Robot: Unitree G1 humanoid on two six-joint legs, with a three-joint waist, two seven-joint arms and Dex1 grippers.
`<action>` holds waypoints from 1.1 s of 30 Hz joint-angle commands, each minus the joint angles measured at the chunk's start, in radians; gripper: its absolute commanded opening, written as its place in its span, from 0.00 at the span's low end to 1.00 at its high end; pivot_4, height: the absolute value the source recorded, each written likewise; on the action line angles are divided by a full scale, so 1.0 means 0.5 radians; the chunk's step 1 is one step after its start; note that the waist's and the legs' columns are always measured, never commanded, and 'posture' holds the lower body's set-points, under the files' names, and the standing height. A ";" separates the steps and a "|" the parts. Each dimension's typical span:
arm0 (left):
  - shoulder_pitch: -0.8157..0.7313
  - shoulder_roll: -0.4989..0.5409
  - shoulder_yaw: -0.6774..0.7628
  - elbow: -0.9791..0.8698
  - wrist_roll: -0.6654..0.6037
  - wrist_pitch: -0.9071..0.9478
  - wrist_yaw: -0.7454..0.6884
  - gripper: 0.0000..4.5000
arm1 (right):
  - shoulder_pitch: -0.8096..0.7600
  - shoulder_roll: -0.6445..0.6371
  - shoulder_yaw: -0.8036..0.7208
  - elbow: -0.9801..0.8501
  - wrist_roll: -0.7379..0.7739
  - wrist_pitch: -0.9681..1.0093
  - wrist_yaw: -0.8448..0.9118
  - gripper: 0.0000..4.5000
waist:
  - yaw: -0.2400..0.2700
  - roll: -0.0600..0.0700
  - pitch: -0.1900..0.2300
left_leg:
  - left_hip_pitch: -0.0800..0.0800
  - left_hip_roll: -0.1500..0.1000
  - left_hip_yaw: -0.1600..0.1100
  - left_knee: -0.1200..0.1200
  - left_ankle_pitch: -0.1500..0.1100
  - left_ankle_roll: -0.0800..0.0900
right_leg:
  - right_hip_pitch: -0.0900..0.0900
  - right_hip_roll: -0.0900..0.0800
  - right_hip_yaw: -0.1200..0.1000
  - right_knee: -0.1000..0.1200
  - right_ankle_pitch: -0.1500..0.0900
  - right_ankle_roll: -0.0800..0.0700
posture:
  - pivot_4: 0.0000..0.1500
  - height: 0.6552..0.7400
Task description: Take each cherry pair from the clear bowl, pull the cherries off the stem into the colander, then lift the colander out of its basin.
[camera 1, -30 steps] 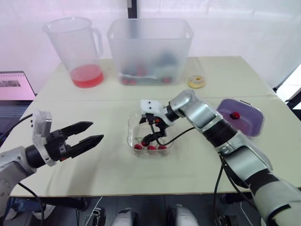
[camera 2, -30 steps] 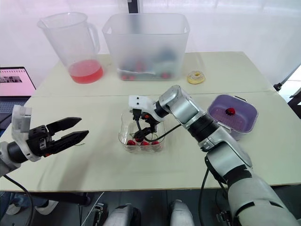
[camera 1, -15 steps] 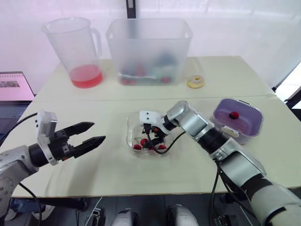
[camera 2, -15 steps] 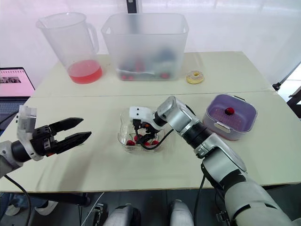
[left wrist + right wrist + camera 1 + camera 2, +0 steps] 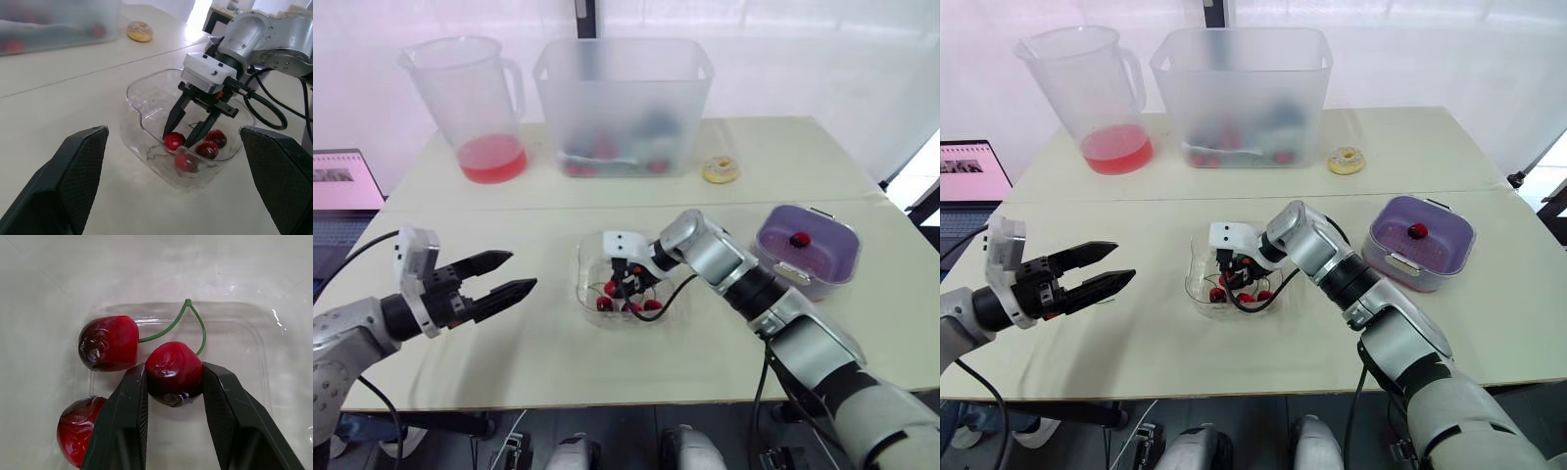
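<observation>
The clear bowl sits mid-table with several red cherries in it. My right gripper reaches down into the bowl and is shut on one cherry. A green stem joins that cherry to a second cherry lying on the bowl floor. Another cherry lies beside the fingers. My left gripper hovers open above the table, left of the bowl, holding nothing. The purple colander rests in its basin at the right with one cherry inside.
A pitcher with red liquid and a large frosted bin stand along the back. A donut lies right of the bin. A laptop is at the left edge.
My right gripper dropped deeper into the bowl and its fingers closed on a cherry. The left gripper drifted slightly right and stayed open.
</observation>
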 commanded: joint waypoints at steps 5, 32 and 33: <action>-0.146 -0.030 -0.015 0.097 -0.084 0.048 0.089 1.00 | -0.066 -0.166 -0.203 -0.335 0.098 0.083 0.102 0.36 | 0.007 0.000 0.000 | 0.000 0.000 0.000 0.000 0.000 0.000 | 0.000 0.000 0.000 0.000 0.000 0.000 | 1.00 0.39; -1.493 -0.307 -0.288 0.803 -0.525 0.218 0.405 1.00 | 0.197 -0.623 -1.113 -0.733 -0.168 -1.707 -1.020 0.36 | 0.008 -0.003 0.000 | 0.002 -0.001 0.003 0.001 0.000 0.000 | 0.004 0.001 -0.001 -0.001 0.000 0.000 | 1.00 0.39; -1.527 -0.318 -0.313 0.818 -0.506 0.231 0.407 1.00 | 0.213 -0.619 -1.116 -0.758 -0.166 -1.719 -1.038 0.36 | 0.009 -0.003 0.000 | 0.002 -0.001 0.003 0.001 0.000 0.000 | 0.004 0.000 -0.001 0.000 0.000 0.000 | 1.00 0.39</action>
